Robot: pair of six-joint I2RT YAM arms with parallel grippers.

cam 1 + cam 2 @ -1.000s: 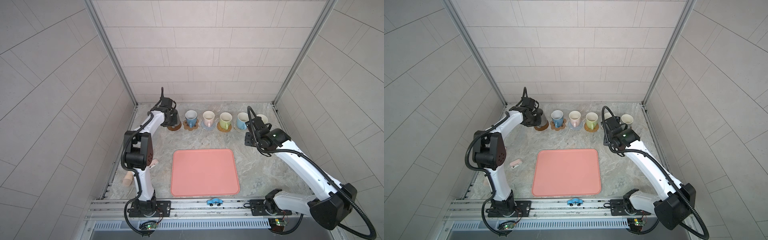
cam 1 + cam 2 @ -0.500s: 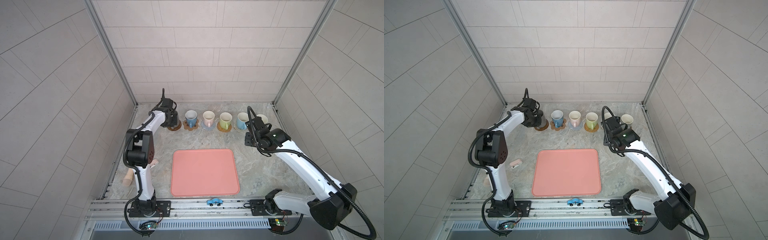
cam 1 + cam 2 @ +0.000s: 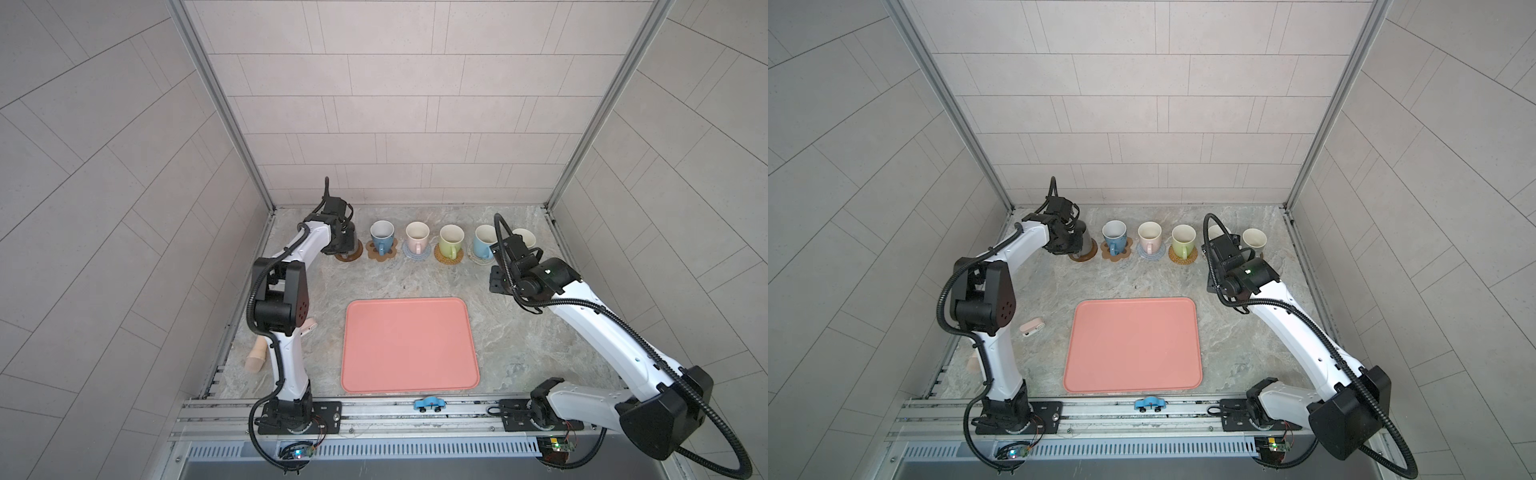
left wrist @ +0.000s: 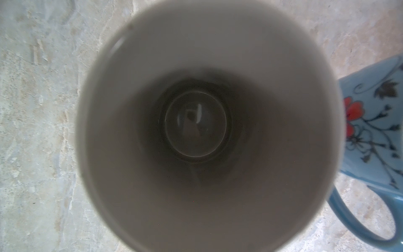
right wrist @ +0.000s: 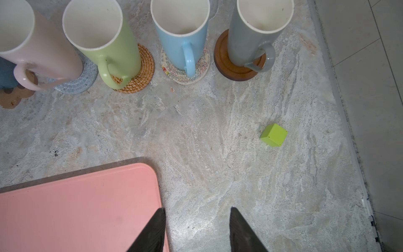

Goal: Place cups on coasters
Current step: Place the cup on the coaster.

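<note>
Nearest, the right gripper (image 5: 197, 209) hangs with fingers parted and empty beside the pink rectangular tray (image 5: 76, 207); only its wrist view shows a small lime-green cube (image 5: 273, 137); farthest, the left gripper (image 3: 341, 243) sits closed over the dark grey ceramic mug (image 3: 1086, 239) on a brown wooden disc coaster (image 3: 1082, 256); its wrist view shows the mug's interior, so whether it grips the mug cannot be told.

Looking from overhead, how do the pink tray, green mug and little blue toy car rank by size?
Pink tray, by far largest.
Green mug, then blue toy car: these two look close, and the car sits nearer the camera, so their order is unsure.
</note>
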